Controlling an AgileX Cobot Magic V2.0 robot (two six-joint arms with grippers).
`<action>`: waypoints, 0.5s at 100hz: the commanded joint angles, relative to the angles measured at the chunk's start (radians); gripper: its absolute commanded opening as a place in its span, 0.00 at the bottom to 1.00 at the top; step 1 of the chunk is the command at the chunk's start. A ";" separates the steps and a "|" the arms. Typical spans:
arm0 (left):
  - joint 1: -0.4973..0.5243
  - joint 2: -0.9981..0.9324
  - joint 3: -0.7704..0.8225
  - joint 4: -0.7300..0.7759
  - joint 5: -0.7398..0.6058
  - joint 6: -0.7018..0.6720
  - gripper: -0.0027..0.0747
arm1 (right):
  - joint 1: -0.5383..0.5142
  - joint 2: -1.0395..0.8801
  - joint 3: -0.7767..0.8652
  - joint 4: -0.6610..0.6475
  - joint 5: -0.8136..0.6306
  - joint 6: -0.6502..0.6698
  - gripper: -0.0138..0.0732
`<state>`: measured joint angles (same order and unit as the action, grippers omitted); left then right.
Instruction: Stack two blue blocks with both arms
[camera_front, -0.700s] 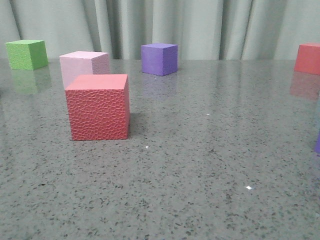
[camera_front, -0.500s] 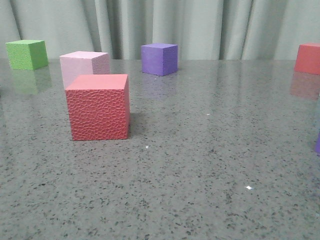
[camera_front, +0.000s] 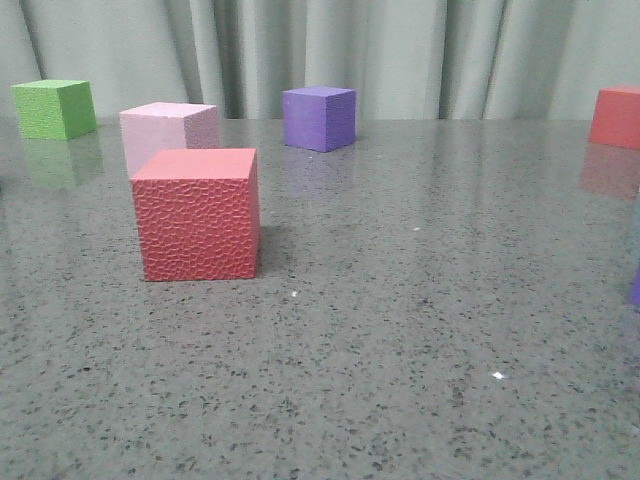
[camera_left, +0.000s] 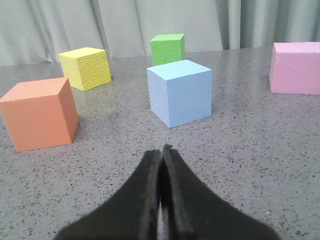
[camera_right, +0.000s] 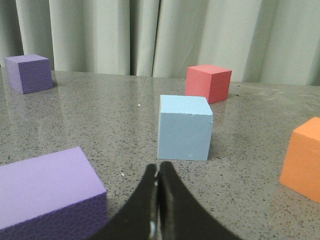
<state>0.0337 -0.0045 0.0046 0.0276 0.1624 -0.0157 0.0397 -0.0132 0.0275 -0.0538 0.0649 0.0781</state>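
Speckled grey stone forms the table (camera_front: 420, 330) we see in the front view, where a red textured cube (camera_front: 197, 214) stands near left, a pink cube (camera_front: 168, 130) just behind it, a green cube (camera_front: 54, 108) at far left, a purple cube (camera_front: 319, 118) far centre and another red cube (camera_front: 615, 117) at the far right edge; neither arm nor any blue block shows here. In the left wrist view we find the left gripper (camera_left: 161, 152) with its black fingers pressed together, holding nothing, and one blue block (camera_left: 179, 92) resting on the table ahead of the tips, apart from them, between an orange cube (camera_left: 38, 113) and a pink one. In the right wrist view the right gripper (camera_right: 158, 172) is likewise closed and empty, the other blue block (camera_right: 184, 127) sitting just beyond its tips, untouched, with a large purple block (camera_right: 50, 192) close beside the fingers.
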 joint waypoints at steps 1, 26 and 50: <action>-0.003 -0.036 0.024 -0.002 -0.088 -0.007 0.02 | -0.005 -0.015 0.001 -0.012 -0.078 0.004 0.08; -0.003 -0.036 0.024 -0.002 -0.101 -0.007 0.02 | -0.005 -0.015 0.001 -0.012 -0.087 0.004 0.08; -0.003 -0.036 0.024 -0.051 -0.140 -0.007 0.02 | -0.005 -0.015 0.001 -0.012 -0.148 0.004 0.08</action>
<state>0.0337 -0.0045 0.0046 0.0181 0.1193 -0.0157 0.0397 -0.0132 0.0275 -0.0538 0.0317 0.0788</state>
